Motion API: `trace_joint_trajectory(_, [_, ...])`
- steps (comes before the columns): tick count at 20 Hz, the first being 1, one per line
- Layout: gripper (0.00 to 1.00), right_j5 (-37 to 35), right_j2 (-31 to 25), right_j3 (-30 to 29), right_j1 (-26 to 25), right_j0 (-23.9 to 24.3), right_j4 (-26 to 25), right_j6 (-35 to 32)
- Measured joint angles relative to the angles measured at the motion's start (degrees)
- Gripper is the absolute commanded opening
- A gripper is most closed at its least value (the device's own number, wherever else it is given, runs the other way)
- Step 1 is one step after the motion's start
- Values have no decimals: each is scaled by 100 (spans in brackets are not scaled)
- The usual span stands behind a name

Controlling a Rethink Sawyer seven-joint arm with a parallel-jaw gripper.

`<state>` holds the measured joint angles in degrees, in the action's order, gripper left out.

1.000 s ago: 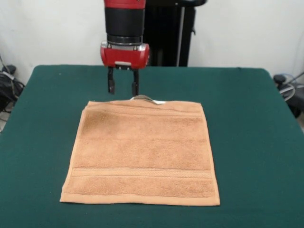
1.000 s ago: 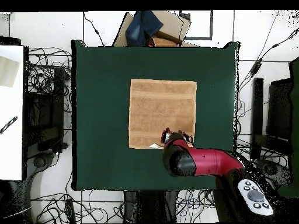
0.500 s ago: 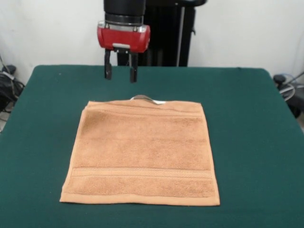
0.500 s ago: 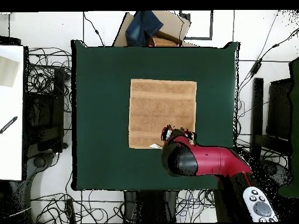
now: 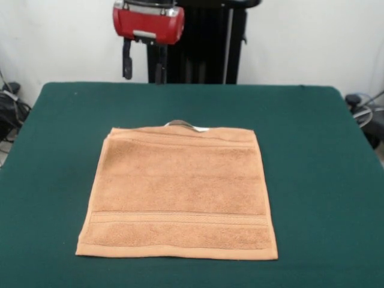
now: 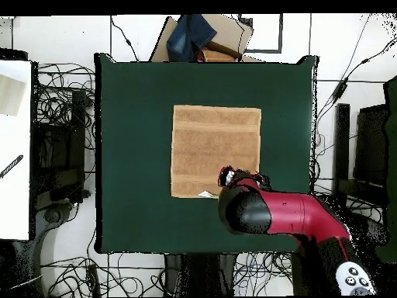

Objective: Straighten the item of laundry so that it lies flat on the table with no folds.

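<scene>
The orange-tan towel [image 5: 180, 191] lies spread out and roughly square in the middle of the dark green table [image 5: 318, 180], with band stripes near its near and far edges and a small white label [image 5: 200, 128] at the far edge beside a small raised loop. It also shows in the overhead view [image 6: 215, 150], where the table [image 6: 132, 140] surrounds it. My gripper [image 5: 144, 65] hangs open and empty high above the table's far side, behind the towel's far edge. In the overhead view the gripper [image 6: 231, 177] sits over the towel's corner nearest the robot.
Cables and equipment lie on the floor around the table [image 6: 62, 140]. A cardboard box with blue cloth [image 6: 203, 37] stands beyond the table's far edge in the overhead view. The black pedestal [image 5: 207, 42] stands behind the table.
My gripper has risen straight up away from the towel's far edge and shifted slightly left in the front view. The towel has not moved.
</scene>
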<state>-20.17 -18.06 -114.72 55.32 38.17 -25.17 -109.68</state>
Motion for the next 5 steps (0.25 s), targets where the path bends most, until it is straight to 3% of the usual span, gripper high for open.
trace_joint_trajectory(5, [100,-240,-107,-7,253,106,118,0])
